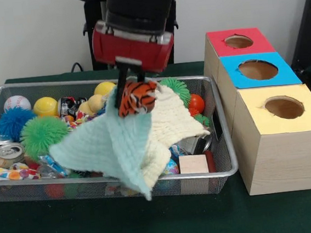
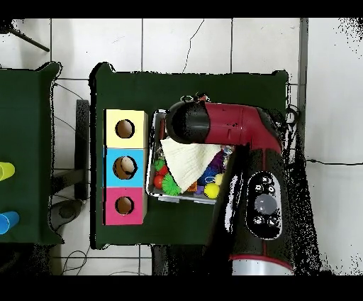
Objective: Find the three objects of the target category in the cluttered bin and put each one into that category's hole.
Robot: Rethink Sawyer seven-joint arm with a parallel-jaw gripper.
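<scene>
My gripper point(image 1: 132, 80) hangs over the middle of the wire bin point(image 1: 228, 142), shut on an orange and black striped tiger plush toy point(image 1: 137, 98). A mint green cloth point(image 1: 110, 147) hangs from the toy and drapes down into the bin, and a cream cloth lies on the things in the bin; whether the fingers also pinch the mint green cloth I cannot tell. To the right stand three joined wooden boxes with a red hole top point(image 1: 238, 41), a blue hole top point(image 1: 258, 69) and a yellow hole top point(image 1: 284, 107). In the overhead view the arm point(image 2: 227, 128) hides the gripper; the cream cloth point(image 2: 188, 162) shows beneath it.
The bin holds a baseball point(image 1: 16, 102), a blue fuzzy ball point(image 1: 12, 122), a green fuzzy ball point(image 1: 42, 134), a yellow ball point(image 1: 45, 106), drink cans point(image 1: 7, 154), an orange ball point(image 1: 196, 103), a green spiky ball point(image 1: 178, 87) and a wooden block point(image 1: 193, 164).
</scene>
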